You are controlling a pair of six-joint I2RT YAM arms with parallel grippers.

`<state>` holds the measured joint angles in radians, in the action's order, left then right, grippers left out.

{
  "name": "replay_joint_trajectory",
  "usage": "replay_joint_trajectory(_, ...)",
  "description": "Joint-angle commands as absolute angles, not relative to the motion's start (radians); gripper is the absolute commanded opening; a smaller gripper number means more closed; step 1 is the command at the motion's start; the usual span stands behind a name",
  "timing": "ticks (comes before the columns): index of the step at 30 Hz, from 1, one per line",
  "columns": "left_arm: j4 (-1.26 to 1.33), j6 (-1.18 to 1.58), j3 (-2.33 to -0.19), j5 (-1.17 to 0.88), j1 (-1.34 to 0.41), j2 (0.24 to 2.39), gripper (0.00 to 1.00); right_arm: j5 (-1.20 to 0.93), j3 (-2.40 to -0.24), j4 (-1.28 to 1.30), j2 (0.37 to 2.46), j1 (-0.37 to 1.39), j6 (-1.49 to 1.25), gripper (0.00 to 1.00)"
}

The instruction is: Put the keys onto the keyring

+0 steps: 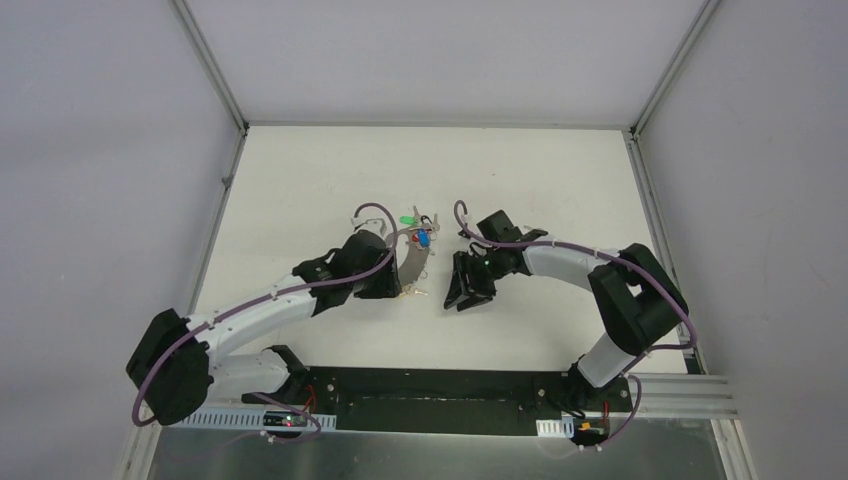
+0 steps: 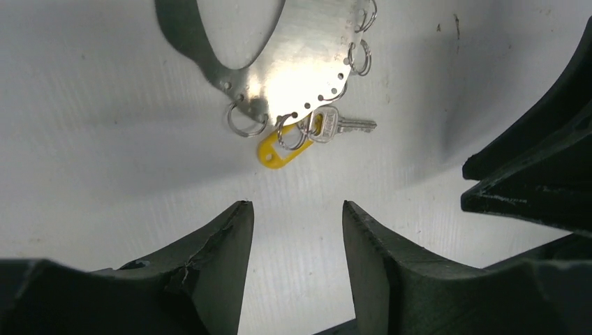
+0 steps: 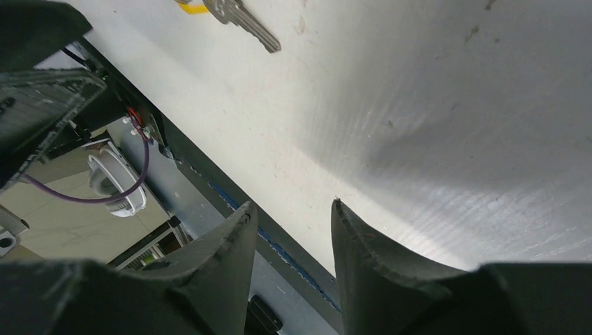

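My left claw (image 2: 297, 209) hangs just above the counter (image 1: 300, 180) with its jaws parted and nothing between them, and my right claw (image 3: 290, 206) is the same: spread and empty, low beside the left one. The keyring (image 2: 300, 63) lies flat ahead of my left claw. It looks like a shiny metal band with small rings (image 2: 246, 124) along its edge. At its near end a silver key (image 2: 340, 125) with a yellow tag (image 2: 276, 152) seems to hang from one of those rings, so I judge that key done. Several rings next to it are bare. At the far end sit a green-headed key (image 1: 407, 220) and a blue-headed key (image 1: 424, 239), touching or overlapping the band. I cannot tell whether they are threaded, so at best the job is part finished. For room, the two claws are near each other, and the right one already looms at the edge of my left wrist's view. The counter's near edge (image 3: 209, 181) runs close behind my right claw. The far side of the counter and both flanks give me open space before the walls.
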<state>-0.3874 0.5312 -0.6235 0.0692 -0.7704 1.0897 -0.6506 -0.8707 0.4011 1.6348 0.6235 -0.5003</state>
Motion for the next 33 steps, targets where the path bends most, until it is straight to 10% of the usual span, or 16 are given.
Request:
replay_joint_trajectory(1,-0.341,0.496,-0.731,0.033,-0.748,1.219,0.5,-0.678,-0.835,0.354,1.604,0.627,-0.525,0.46)
replay_joint_trajectory(33,-0.297,0.603,-0.814,-0.278,-0.58,1.554,0.3,-0.688,-0.778,0.353,1.596,0.627,-0.52,0.46)
